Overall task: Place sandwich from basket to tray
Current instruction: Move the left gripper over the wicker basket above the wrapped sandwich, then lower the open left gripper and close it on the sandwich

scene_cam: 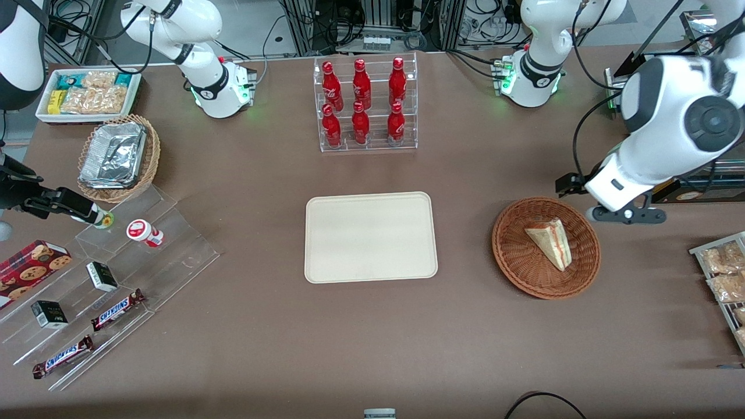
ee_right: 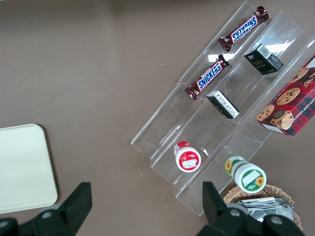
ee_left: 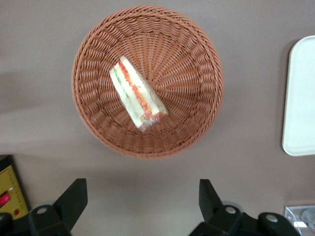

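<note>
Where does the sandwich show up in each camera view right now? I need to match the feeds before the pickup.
Front view: the sandwich lies in the brown basket, beside the tray, toward the working arm's end of the table.
Left wrist view: the sandwich lies in the basket, with the open pincer above, clear of it.
Right wrist view: not in it.
Shared landmark: the tray, seen in all three views.

The brown table [scene_cam: 262, 349] carries the tray [scene_cam: 371, 237] at its middle, the basket [scene_cam: 545, 247] beside it, and a bottle rack [scene_cam: 366, 105] near the far edge. The gripper [ee_left: 142, 209] hovers open above it.
</note>
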### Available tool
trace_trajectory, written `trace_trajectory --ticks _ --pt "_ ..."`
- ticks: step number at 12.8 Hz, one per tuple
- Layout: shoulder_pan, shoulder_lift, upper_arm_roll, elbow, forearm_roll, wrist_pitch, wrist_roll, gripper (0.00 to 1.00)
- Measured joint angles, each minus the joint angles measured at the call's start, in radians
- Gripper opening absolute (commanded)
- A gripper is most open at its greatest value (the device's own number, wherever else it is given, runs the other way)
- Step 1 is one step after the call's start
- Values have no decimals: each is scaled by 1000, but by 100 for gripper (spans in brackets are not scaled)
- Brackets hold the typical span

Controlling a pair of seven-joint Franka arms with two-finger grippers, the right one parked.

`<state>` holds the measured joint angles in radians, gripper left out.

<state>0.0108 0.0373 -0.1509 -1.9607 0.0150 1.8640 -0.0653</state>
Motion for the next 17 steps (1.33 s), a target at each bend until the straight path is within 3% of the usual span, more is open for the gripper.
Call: trace_trajectory --ticks 5,9,17 --pt "1 4 0 -181 0 258 0 100" --pt "6 18 3 -222 0 315 -44 100" --pt "6 53 4 -225 0 425 -579 100"
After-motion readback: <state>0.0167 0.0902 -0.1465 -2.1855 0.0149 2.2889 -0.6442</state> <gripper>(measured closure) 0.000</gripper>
